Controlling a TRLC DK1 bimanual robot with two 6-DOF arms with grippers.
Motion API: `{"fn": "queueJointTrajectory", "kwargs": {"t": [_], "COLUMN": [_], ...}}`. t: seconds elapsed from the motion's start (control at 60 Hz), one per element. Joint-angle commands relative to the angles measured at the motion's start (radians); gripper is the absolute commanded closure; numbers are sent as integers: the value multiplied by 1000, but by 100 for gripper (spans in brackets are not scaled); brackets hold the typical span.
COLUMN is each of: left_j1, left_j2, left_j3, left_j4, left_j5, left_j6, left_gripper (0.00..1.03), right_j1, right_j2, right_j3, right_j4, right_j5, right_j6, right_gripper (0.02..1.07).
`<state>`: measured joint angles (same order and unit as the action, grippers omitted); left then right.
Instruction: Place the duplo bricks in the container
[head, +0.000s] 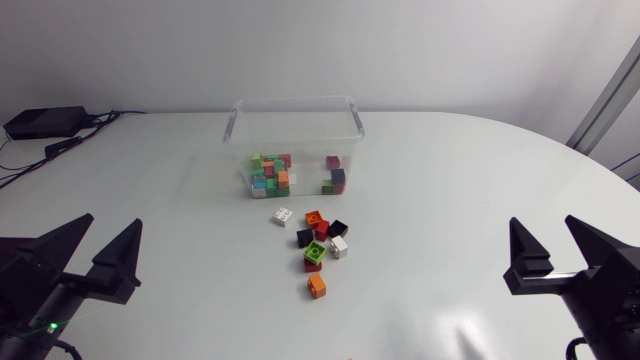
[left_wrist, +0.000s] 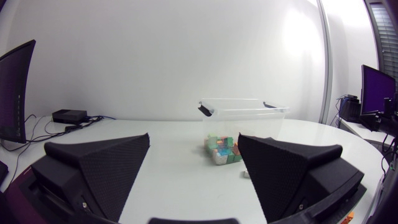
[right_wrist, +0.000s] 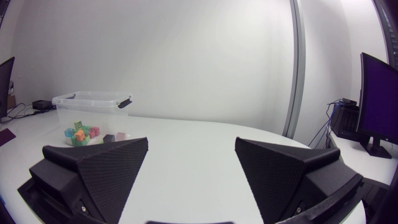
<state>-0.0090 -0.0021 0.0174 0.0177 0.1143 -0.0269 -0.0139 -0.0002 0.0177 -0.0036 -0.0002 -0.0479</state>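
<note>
1. One clear plastic container (head: 296, 103) with an open top stands on the white worktop (head: 450, 180), toward its far side.
2. Inside the container, a dense pile of mixed-colour duplo bricks (head: 268, 175) sits at one end, too tightly packed to count. A smaller group of three or so dark bricks (head: 334, 176) sits at the other end.
3. About nine loose bricks (head: 322, 229) lie on the worktop just in front of the container. Among them are two white, two black, one green brick (head: 316, 252), some red, and one orange brick (head: 317, 286) nearest me.
4. There are two arms. The left gripper (head: 110, 222) and the right gripper (head: 543, 222) are well apart from the bricks, each with its fingers spread wide and holding nothing.
</note>
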Motion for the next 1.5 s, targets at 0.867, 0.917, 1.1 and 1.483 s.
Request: {"fn": "queueJointTrajectory", "kwargs": {"t": [0.867,0.917,1.1,1.483], "left_j1": [-25,-32,-109,-333], "left_j2": [85,155,373,804], "left_j3": [145,191,343,622], "left_j4": [-82,-98,-199,-587], "left_j5": [-5,-5,-7,-113], "left_j6": [-13,-15,-36,-91], "left_gripper": [6,6,6,7], "right_j1": [34,42,77,341], "right_j2": [5,25,160,476], "right_j3": [54,76,149,324], "right_j4": [1,4,20,-27], "right_j5": [0,3,20,210], "right_j6": [23,25,26,80], "right_gripper": [6,6,7,7]}}
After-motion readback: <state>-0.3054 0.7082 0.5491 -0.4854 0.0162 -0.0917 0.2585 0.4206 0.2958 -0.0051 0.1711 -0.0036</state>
